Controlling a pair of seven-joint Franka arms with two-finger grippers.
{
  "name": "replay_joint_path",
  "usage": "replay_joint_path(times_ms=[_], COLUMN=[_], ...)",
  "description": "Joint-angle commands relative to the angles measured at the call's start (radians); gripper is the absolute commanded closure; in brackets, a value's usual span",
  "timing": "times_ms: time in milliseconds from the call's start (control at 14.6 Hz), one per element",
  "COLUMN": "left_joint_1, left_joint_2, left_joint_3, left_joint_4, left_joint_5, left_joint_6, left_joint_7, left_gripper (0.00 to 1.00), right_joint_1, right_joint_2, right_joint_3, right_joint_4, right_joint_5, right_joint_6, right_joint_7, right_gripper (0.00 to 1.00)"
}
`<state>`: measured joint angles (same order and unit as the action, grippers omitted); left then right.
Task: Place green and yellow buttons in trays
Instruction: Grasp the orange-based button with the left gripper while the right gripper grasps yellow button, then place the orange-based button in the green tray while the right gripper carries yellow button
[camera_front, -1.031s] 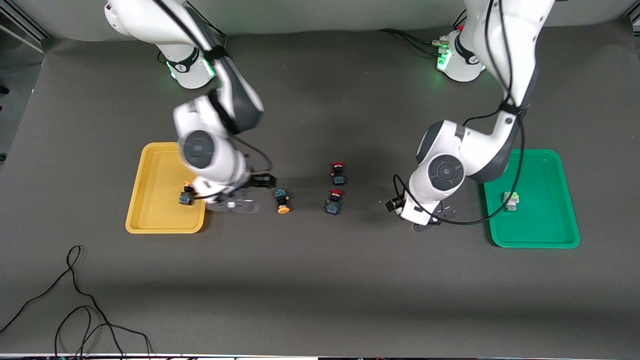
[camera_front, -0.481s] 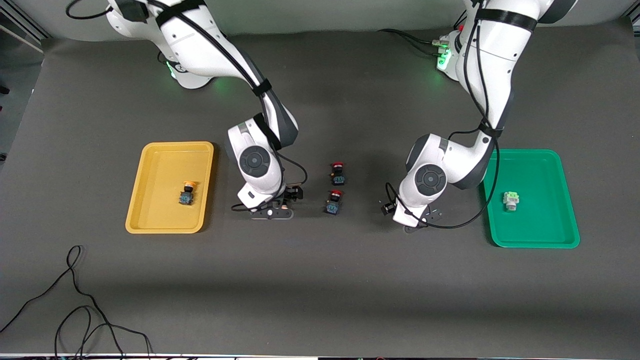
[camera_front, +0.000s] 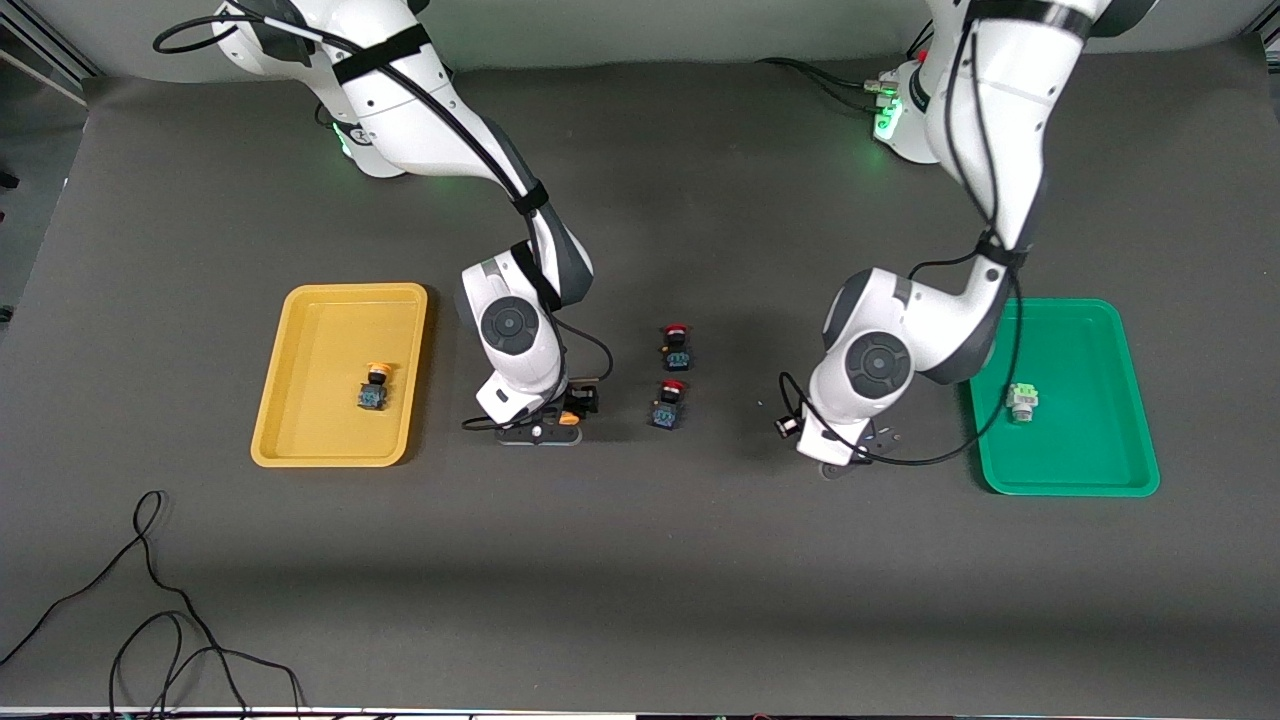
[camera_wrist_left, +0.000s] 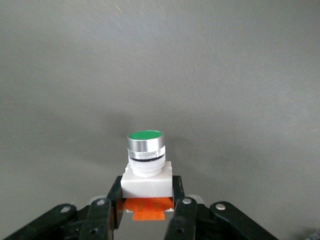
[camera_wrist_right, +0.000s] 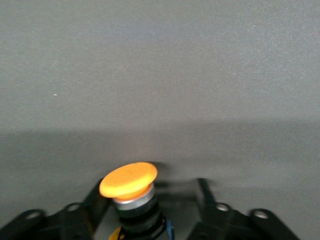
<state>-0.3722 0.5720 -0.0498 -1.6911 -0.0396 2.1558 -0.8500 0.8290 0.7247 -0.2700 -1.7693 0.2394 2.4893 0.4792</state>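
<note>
My right gripper (camera_front: 560, 412) is down at the table between the yellow tray (camera_front: 310, 330) and the red switches. It is open, with its fingers (camera_wrist_right: 204, 190) on either side of a yellow-capped button (camera_wrist_right: 128, 180), which sits close to one finger. My left gripper (camera_front: 838, 460) is low beside the green tray (camera_front: 1090, 330). It is shut on the white body of a green-capped button (camera_wrist_left: 146, 150) that has an orange base. The yellow tray holds a yellow-capped button (camera_front: 374, 388). The green tray holds a pale grey, green-topped button (camera_front: 1021, 400).
Two red-capped switches (camera_front: 677, 345) (camera_front: 668, 402) stand in mid-table between the two grippers. A black cable (camera_front: 150, 600) lies on the table near the front camera, at the right arm's end.
My right arm has swung from the yellow tray's edge to the loose yellow-capped button and its gripper is now down around it. My left gripper has shifted slightly near the green tray.
</note>
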Motion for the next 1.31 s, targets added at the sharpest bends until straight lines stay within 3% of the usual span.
replay_joint_path(times_ms=[0, 137, 344, 687, 824, 1099, 1237], left_joint_1=[0.055, 0.108, 0.274, 0.544, 0.611, 0.653, 0.690], left_joint_2=[-0.086, -0.147, -0.222, -0.238, -0.225, -0.210, -0.179], left_joint_3=[-0.001, 0.001, 0.002, 0.005, 0.005, 0.010, 0.010], left_joint_4=[0.135, 0.140, 0.111, 0.060, 0.019, -0.273, -0.329], left_joint_5=[-0.019, -0.020, -0.008, 0.124, 0.158, 0.185, 0.208], left_joint_6=[-0.299, -0.396, -0.514, -0.499, -0.417, 0.002, 0.103], left_joint_7=[0.119, 0.288, 0.579, 1.006, 1.109, 1.126, 1.126], left_gripper=[0.97, 0.97, 1.00, 1.00, 1.00, 1.00, 1.00], right_joint_1=[0.028, 0.028, 0.016, 0.019, 0.021, 0.021, 0.015], right_joint_2=[-0.027, -0.062, -0.160, -0.365, -0.431, -0.481, -0.469], right_joint_3=[-0.015, -0.021, -0.044, -0.181, -0.259, -0.417, -0.483], right_joint_4=[-0.018, -0.019, -0.015, -0.002, -0.010, -0.057, -0.077], right_joint_5=[0.024, 0.026, 0.024, -0.012, -0.044, -0.057, -0.055], right_joint_6=[-0.021, -0.056, -0.171, -0.467, -0.539, -0.557, -0.525], right_joint_7=[0.008, 0.025, 0.035, -0.028, -0.126, -0.327, -0.439], right_gripper=[1.00, 1.00, 1.00, 1.00, 1.00, 1.00, 1.00])
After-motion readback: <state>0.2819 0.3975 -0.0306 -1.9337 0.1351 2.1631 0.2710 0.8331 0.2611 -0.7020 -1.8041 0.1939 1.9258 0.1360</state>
